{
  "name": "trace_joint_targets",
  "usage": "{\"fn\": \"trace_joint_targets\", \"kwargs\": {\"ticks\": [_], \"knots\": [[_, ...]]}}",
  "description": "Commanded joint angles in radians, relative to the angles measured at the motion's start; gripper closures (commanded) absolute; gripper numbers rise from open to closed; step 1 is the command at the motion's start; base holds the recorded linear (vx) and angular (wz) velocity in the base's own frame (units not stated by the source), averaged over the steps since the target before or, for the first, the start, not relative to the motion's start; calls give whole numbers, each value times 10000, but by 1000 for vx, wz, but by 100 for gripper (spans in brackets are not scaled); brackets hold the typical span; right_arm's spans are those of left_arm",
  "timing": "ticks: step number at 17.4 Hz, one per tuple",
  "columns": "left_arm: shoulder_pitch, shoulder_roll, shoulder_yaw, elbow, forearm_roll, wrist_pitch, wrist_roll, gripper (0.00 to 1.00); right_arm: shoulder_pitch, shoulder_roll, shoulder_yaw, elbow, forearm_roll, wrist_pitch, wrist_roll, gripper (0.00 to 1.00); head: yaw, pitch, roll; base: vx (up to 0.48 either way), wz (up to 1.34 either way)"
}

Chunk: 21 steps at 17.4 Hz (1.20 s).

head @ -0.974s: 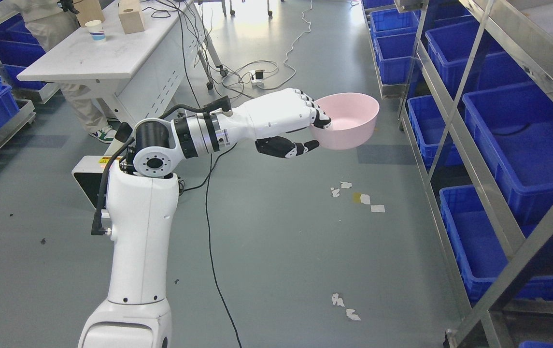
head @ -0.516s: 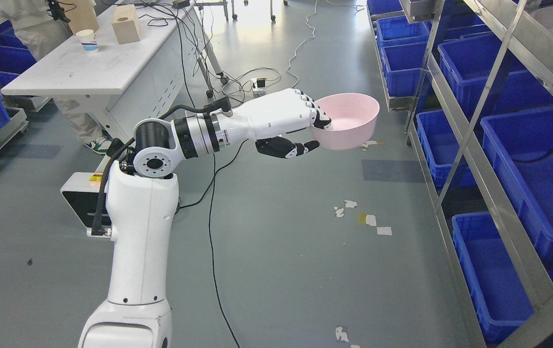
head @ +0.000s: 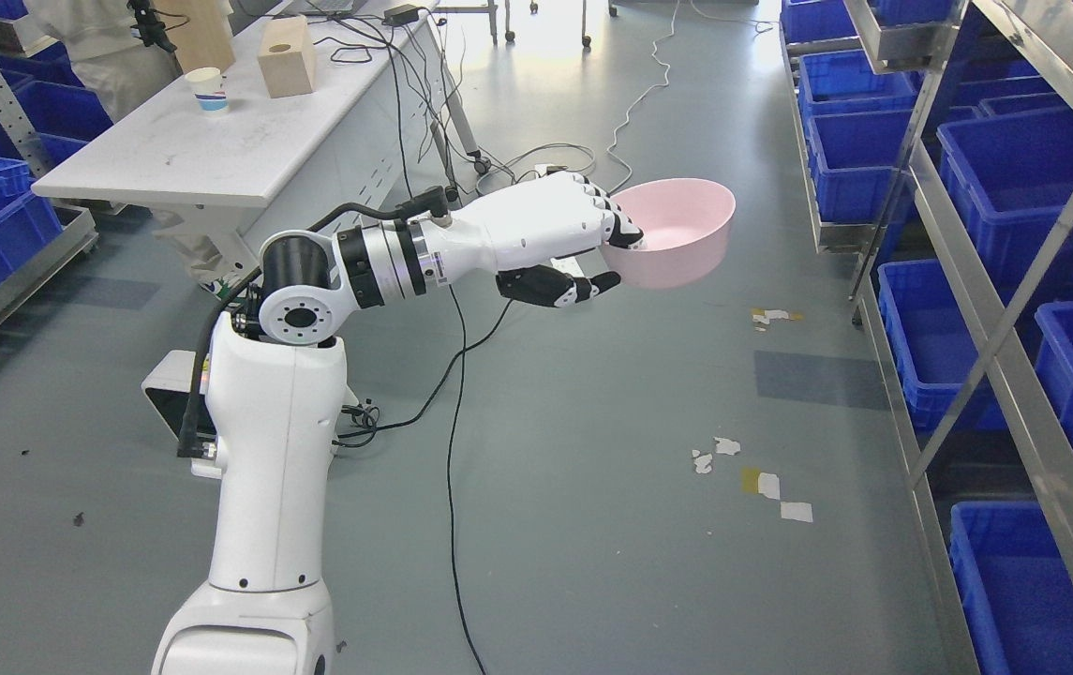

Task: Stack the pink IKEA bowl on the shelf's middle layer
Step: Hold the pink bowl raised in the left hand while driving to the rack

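My left hand (head: 613,258) is shut on the near rim of a pink bowl (head: 681,232). Its fingers (head: 625,234) hook inside the bowl and the thumb presses under the outside wall. The arm reaches out from the lower left and holds the bowl upright in the air above the grey floor. The metal shelf (head: 995,319) with blue bins stands along the right side, apart from the bowl. The right arm does not show.
Blue bins (head: 1014,159) fill the shelf levels on the right. A white table (head: 217,150) with a paper cup (head: 210,91) and wooden blocks stands at the back left, with a person behind it. Cables (head: 450,394) and paper scraps (head: 766,483) lie on the floor.
The whole picture has shifted: the camera has moved, so the shelf, floor marks and table sit differently. The hand keeps the same hold on the bowl.
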Motion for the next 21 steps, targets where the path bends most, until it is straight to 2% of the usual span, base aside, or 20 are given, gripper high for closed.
{"fn": "trace_joint_targets", "kwargs": {"ticks": [1,21], "knots": [[96,175,-157,-4,-14,-6,-6,99,44,-175,0,-174,0,-2,6,0,0,0,0,157,205],[265,175,-157,-4,-15,-6,178,99,29,-175,0,-174,0,-2,6,0,0,0,0,195,-91]]}}
